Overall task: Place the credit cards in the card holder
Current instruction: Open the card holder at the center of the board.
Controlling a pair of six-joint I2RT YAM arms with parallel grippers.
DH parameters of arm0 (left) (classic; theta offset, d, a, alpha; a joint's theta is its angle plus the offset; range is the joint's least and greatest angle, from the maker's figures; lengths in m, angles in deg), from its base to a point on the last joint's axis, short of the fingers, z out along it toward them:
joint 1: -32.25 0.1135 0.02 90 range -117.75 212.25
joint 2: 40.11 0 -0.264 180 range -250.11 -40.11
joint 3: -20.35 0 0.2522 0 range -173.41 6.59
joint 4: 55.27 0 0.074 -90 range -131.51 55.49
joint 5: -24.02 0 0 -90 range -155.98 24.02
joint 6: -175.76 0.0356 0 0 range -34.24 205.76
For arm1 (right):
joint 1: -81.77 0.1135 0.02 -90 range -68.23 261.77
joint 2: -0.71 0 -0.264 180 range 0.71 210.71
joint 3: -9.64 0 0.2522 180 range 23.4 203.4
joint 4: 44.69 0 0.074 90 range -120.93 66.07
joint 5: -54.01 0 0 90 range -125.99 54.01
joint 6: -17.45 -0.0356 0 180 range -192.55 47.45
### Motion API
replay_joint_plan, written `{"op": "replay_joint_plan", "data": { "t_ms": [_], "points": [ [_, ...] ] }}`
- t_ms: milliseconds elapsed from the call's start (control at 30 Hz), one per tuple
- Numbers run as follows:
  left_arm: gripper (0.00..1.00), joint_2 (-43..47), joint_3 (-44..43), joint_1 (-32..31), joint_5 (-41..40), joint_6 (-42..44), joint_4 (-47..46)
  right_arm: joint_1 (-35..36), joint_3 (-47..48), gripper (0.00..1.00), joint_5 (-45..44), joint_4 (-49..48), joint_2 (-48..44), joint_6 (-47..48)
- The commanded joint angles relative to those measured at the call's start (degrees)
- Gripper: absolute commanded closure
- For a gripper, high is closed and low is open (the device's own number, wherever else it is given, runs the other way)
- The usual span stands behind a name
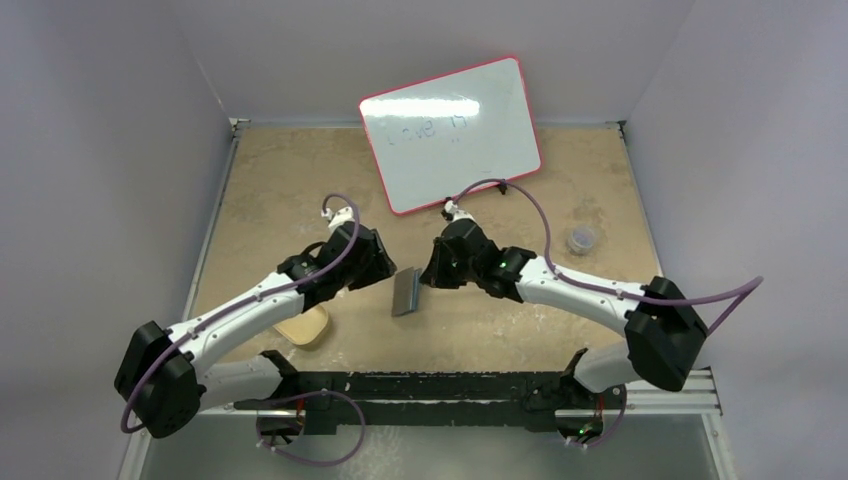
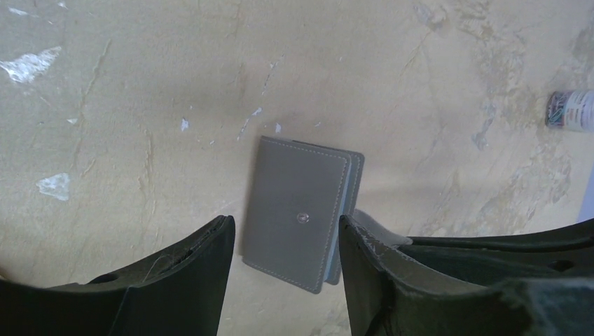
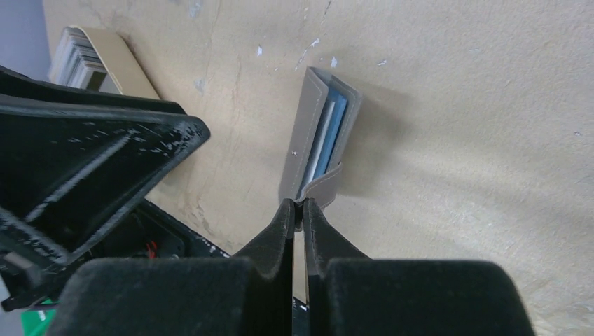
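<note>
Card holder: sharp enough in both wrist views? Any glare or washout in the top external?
Left wrist: the card holder is sharp, with stitching and snap readable, and a faint shadow lies beside it. Right wrist: it is in focus and throws a soft shadow to its right, while the right gripper up close is blurred. Top external: the whiteboard is bright and its writing is too faint to read.

The card holder lay near the middle of the top view, a small grey bifold with pale stitching and a snap stud on its upper cover. It was nearly folded shut, gaping slightly along one edge. In the right wrist view, blue and white credit cards sat edge-on inside that gap. Its closing tab curled toward lower centre. What appeared to be more cards were stacked at that view's upper left.
</note>
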Motion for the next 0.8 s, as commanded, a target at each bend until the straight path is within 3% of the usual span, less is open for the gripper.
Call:
{"op": "replay_joint_plan", "data": {
  "t_ms": [0,233,767],
  "points": [
    [0.45,-1.5,0.2,0.3,3.6,0.4,-3.2,-2.8,-2.1,1.00,4.4,-4.8,-4.0,-1.9],
    [0.45,-4.8,-0.8,0.4,9.9,0.7,-6.7,-4.4,-3.8,0.99,7.3,-6.9,-6.7,-3.2],
    [0.47,-7.6,-0.2,0.4,12.3,1.7,-8.6,-7.0,-6.6,1.00,6.6,-5.7,-8.8,-2.8]
  ]
}}
